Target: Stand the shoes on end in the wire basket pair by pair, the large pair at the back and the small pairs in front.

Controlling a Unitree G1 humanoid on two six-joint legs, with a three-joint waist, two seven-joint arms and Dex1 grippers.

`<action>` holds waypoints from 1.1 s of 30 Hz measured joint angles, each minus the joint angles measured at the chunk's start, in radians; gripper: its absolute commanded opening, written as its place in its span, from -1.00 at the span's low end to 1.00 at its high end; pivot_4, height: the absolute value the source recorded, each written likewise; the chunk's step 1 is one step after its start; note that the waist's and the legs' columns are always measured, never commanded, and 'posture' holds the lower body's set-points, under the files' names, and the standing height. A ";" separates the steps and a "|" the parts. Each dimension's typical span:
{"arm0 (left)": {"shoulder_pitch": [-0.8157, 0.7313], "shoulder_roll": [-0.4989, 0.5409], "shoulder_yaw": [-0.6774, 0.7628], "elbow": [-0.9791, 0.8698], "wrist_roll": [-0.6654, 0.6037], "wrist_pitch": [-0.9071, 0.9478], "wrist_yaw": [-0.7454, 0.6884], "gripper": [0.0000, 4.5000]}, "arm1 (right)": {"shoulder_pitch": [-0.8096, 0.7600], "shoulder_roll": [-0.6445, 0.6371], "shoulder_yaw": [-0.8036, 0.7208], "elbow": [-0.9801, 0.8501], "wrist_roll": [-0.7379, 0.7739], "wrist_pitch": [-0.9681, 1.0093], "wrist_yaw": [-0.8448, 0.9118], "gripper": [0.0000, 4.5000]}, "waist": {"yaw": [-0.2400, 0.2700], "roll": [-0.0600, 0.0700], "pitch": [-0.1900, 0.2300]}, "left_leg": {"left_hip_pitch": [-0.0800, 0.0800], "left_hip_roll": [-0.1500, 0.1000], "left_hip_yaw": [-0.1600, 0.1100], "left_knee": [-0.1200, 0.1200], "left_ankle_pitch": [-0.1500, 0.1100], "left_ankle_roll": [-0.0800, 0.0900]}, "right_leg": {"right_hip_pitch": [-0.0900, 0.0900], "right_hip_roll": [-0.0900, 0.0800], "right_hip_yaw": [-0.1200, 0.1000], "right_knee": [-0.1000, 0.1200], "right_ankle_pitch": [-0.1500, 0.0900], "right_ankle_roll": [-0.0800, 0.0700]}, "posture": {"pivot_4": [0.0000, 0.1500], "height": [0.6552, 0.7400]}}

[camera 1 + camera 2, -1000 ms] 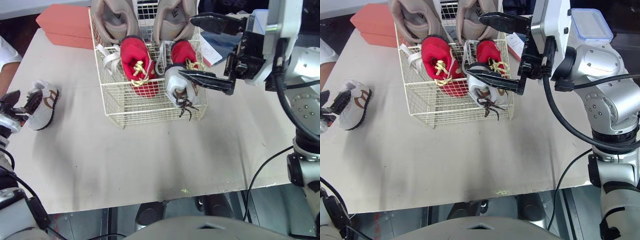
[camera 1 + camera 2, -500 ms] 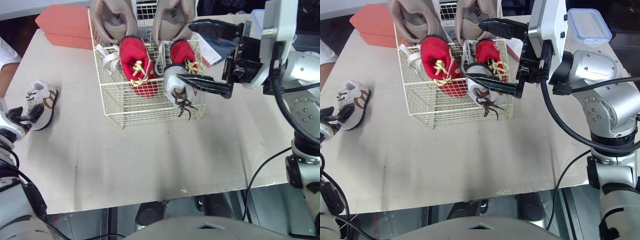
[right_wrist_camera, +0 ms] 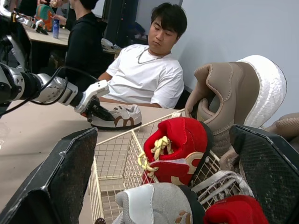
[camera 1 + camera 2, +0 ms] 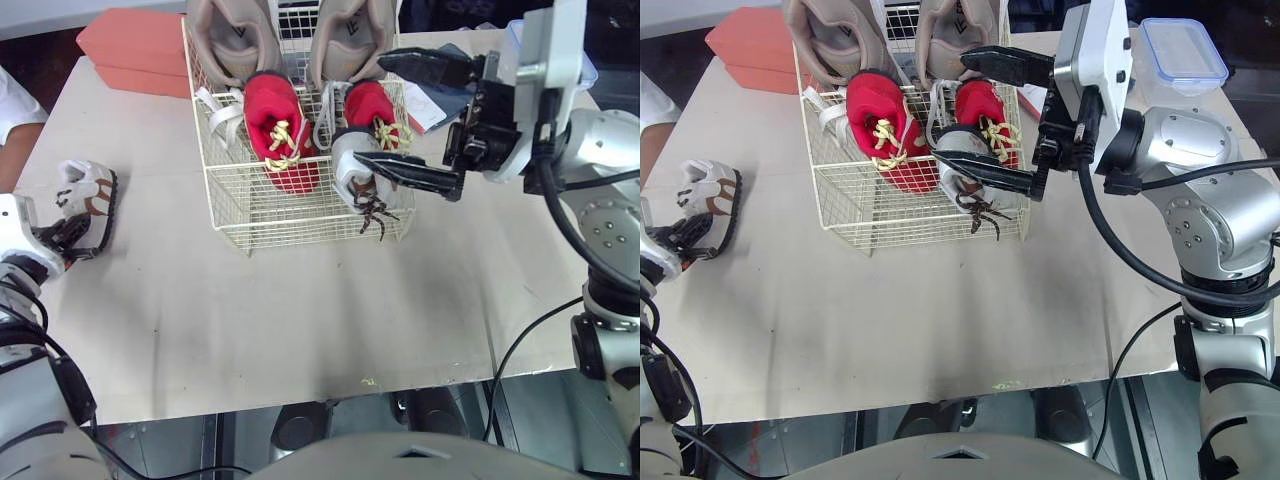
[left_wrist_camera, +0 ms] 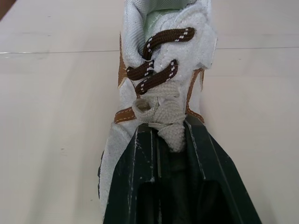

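Note:
The wire basket [image 4: 300,215] stands at the table's back centre. At its back a large tan pair [image 4: 228,35] stands on end, with a red pair [image 4: 278,130] in front. One small white-and-brown shoe [image 4: 352,175] stands in the front right corner. Its mate [image 4: 88,200] lies on the table at the far left. My left gripper [image 4: 62,235] is shut on that shoe's tongue strap [image 5: 170,126]. My right gripper [image 4: 370,108] hangs open over the basket's right side, nothing between its fingers.
An orange-red box [image 4: 130,45] lies left of the basket at the back left. A clear tub with a blue lid [image 4: 1185,50] sits at the back right. A person's arm [image 4: 15,130] rests by the table's left edge. Papers [image 4: 430,105] lie right of the basket.
My left gripper has come down onto the white shoe on the table and shut on its tongue. The right gripper has stayed open over the basket.

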 measured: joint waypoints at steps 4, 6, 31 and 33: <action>0.024 0.000 0.004 -0.033 -0.013 0.013 -0.025 -0.96 | 0.007 0.000 0.000 -0.006 0.001 0.001 -0.003 1.00 | -0.002 0.000 0.000 | 0.000 0.000 0.000 0.000 0.000 0.000 | 0.000 0.000 0.000 0.000 0.000 0.000 | 1.00 1.00; 0.034 0.000 0.007 -0.045 -0.020 0.019 -0.032 -0.96 | 0.009 0.000 0.000 -0.007 0.001 0.002 -0.003 1.00 | -0.002 0.000 0.000 | 0.000 0.000 0.000 0.000 0.000 0.000 | 0.000 0.000 0.000 0.000 0.000 0.000 | 1.00 1.00; 0.152 -0.249 0.213 -0.923 -0.375 0.060 0.091 -0.96 | 0.007 0.033 -0.036 0.004 0.061 0.021 -0.047 1.00 | -0.004 -0.004 -0.001 | 0.000 0.001 0.000 0.001 0.000 0.000 | 0.000 0.000 0.001 -0.001 0.000 0.000 | 1.00 1.00; 0.147 -0.251 0.211 -0.985 -0.406 0.077 0.090 -0.96 | 0.007 0.035 -0.038 0.004 0.063 0.021 -0.052 1.00 | -0.004 -0.004 -0.002 | -0.001 0.001 0.000 0.001 0.000 0.000 | 0.000 0.000 0.001 -0.001 0.000 0.000 | 1.00 1.00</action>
